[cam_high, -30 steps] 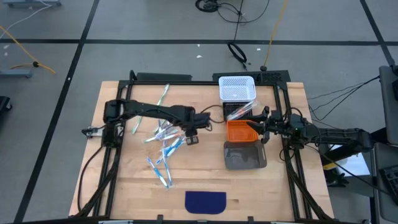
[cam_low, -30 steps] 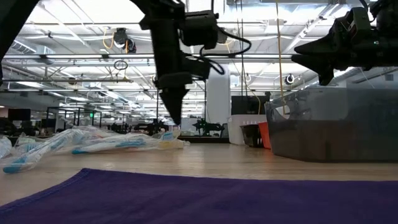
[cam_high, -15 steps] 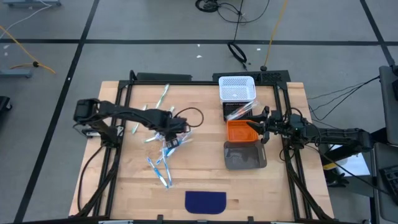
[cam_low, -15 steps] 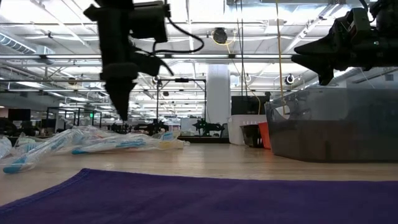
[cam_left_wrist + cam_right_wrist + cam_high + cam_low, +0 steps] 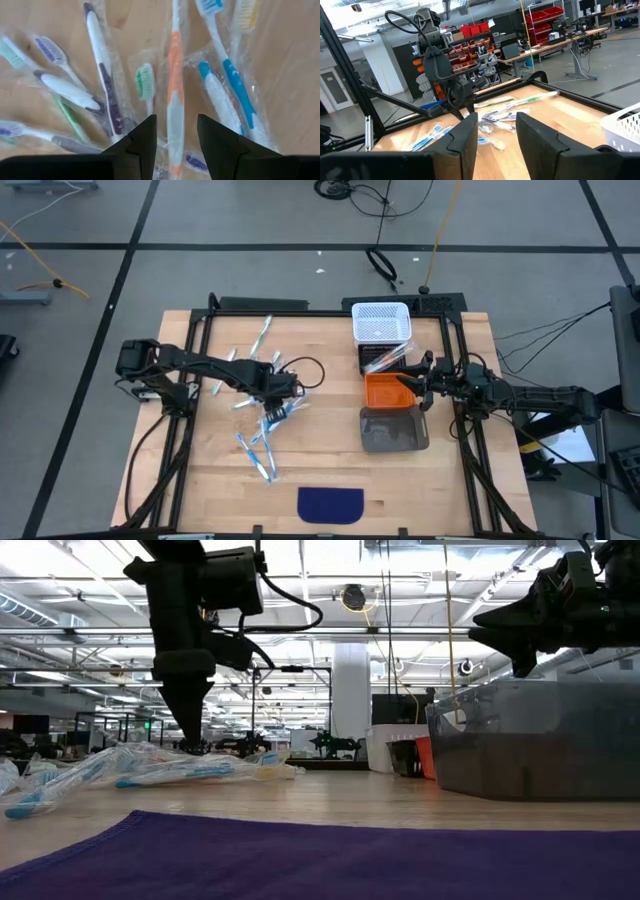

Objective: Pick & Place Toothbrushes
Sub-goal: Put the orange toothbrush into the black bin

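As it lines up a pick, left gripper [image 5: 172,125] hangs open & empty over the orange toothbrush [image 5: 174,95] mid-bench; right gripper [image 5: 422,377] waits part-open, empty, above the bins [image 5: 394,429]

Grey tiled floor [image 5: 80,220] with loose cables [image 5: 385,265] surrounds the wooden table [image 5: 330,470]; beyond, a bright workshop with red shelf bins [image 5: 547,15].

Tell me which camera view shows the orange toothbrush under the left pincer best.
The left wrist view: the orange toothbrush lies in its clear wrapper straight ahead of the open left pincer. The high view shows only the small pile; in the low and right wrist views I cannot pick it out.
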`<state>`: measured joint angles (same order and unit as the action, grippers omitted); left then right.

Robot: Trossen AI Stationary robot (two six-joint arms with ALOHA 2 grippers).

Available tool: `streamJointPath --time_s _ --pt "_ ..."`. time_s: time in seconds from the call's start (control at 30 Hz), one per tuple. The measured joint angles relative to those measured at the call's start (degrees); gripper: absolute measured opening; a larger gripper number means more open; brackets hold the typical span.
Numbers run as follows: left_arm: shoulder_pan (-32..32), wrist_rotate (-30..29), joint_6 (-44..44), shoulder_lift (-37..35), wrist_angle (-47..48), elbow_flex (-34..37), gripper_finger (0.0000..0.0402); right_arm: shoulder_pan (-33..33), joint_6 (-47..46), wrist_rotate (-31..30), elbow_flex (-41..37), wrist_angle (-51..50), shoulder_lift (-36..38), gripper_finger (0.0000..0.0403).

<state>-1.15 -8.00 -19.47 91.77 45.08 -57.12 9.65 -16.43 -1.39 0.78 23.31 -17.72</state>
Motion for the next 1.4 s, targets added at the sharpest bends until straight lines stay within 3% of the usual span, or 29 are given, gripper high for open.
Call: streamJointPath --time_s 0.8,0.97,1.13,1.4 --pt "0.13 0.47 1.07 0.9 -6.91 4.52 0.0138 0.0 0.0 0.01 0.01 -0.02 0.01 0.0125" --pt "0.13 0.45 1.76 0.9 -7.85 4.52 0.0096 0.0 0.0 0.01 0.0 0.0 0.0 0.0125" --pt "0.13 0.44 1.72 0.9 -7.74 4.52 0.0016 0.0 0.0 0.01 0.01 0.0 0.0 0.0125" --pt "0.11 -0.12 -0.28 0.26 -7.21 4.5 0.0001 0.0 -0.02 0.01 0.0 0.0 0.01 0.0125"
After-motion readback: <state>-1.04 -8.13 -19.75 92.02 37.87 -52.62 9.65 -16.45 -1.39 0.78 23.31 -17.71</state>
